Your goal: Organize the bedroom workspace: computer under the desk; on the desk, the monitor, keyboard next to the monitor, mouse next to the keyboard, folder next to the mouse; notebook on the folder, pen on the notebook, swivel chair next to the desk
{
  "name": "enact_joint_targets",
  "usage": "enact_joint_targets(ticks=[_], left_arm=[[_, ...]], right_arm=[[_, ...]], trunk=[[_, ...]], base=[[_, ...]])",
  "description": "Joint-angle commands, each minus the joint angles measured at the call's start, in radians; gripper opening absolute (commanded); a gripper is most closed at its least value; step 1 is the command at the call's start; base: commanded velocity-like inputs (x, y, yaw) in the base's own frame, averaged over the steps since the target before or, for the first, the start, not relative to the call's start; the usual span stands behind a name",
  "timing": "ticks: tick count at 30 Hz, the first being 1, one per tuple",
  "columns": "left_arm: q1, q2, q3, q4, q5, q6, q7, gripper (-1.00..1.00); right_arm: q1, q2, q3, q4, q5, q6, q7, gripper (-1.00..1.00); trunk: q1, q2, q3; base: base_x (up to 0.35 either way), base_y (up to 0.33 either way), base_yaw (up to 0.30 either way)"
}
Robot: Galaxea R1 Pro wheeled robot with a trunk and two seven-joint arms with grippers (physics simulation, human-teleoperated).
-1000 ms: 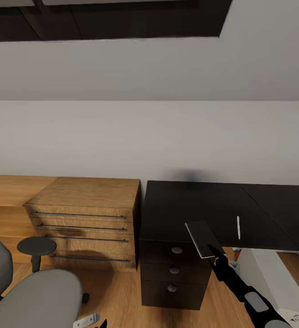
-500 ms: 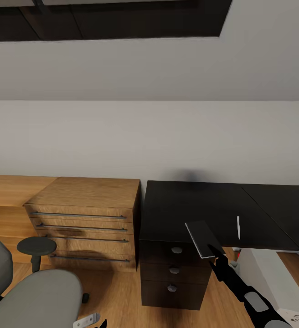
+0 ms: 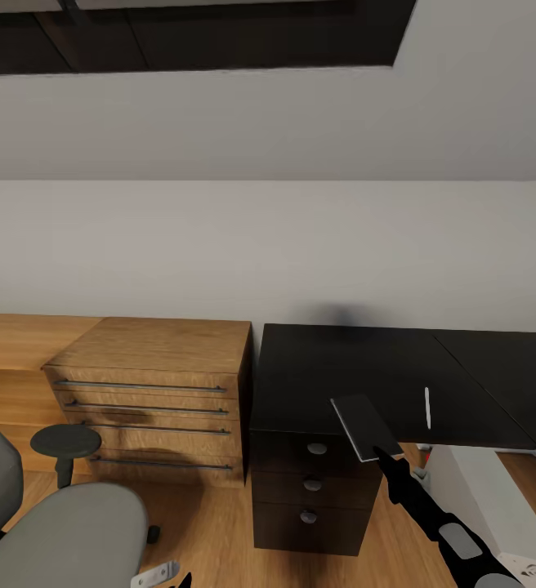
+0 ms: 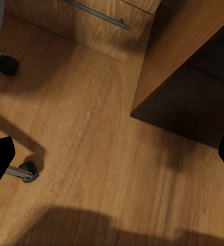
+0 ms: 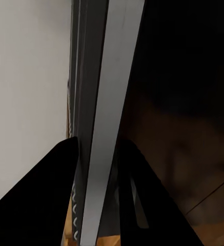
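The dark grey notebook (image 3: 364, 426) hangs over the front edge of the black desk (image 3: 317, 367), above the drawers, with my right gripper (image 3: 382, 452) shut on its near end. In the right wrist view the notebook's (image 5: 109, 97) grey edge runs between the two black fingers (image 5: 47, 195). The whitish pen (image 3: 427, 407) lies on the desk just right of the notebook. The grey swivel chair (image 3: 64, 523) stands at the lower left with nothing on its seat. My left gripper (image 4: 112, 159) is open over the wooden floor, nothing between its fingers.
A low wooden drawer unit (image 3: 158, 392) stands left of the desk, against the wall. The desk's black drawers (image 3: 313, 482) have round silver knobs. Chair casters (image 4: 28, 171) rest on the floor near my left gripper. A white vented box (image 3: 533, 569) sits at the lower right.
The right gripper and the notebook's near end have shifted very slightly. Nothing else has moved.
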Motion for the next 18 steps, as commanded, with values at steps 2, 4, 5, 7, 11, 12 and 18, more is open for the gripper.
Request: enact_joint_targets(ticks=[2, 4, 5, 7, 11, 12, 18], left_arm=[[0.0, 0.0, -0.001, 0.0, 0.01, 0.0, -0.003, 1.0], [0.0, 0.0, 0.0, 0.0, 0.01, 0.0, -0.003, 1.0], [0.0, 0.0, -0.001, 0.0, 0.01, 0.0, -0.003, 1.0], [0.0, 0.0, 0.0, 0.0, 0.01, 0.0, -0.003, 1.0], [-0.001, 0.0, 0.0, 0.0, 0.01, 0.0, -0.004, 1.0], [0.0, 0.0, 0.0, 0.0, 0.01, 0.0, -0.004, 1.0], [0.0, 0.0, 0.0, 0.0, 0.01, 0.0, -0.004, 1.0]], right_arm=[[-0.001, 0.0, 0.001, 0.001, -0.001, 0.007, 0.0, -1.0], [-0.001, 0.0, 0.001, 0.001, -0.001, 0.007, 0.001, -1.0], [-0.001, 0.0, 0.001, 0.001, 0.0, 0.007, 0.001, -1.0], [-0.001, -0.001, 0.0, 0.001, 0.0, 0.007, 0.001, -1.0], [-0.001, -0.001, 0.0, 0.001, 0.0, 0.007, 0.001, -1.0], [-0.001, -0.001, 0.0, 0.0, -0.001, 0.007, 0.001, -1.0], [-0.001, -0.002, 0.002, -0.003, 0.0, 0.006, 0.0, -1.0]], trunk=[[0.0, 0.0, -0.001], [0.0, 0.0, -0.001], [0.0, 0.0, -0.001], [0.0, 0.0, -0.001], [-0.012, 0.021, 0.008], [-0.015, 0.028, 0.011], [-0.038, 0.07, 0.03]], base=[[0.0, 0.0, 0.0], [0.0, 0.0, 0.0], [0.0, 0.0, 0.0], [0.0, 0.0, 0.0], [0.0, 0.0, 0.0], [0.0, 0.0, 0.0], [0.0, 0.0, 0.0]])
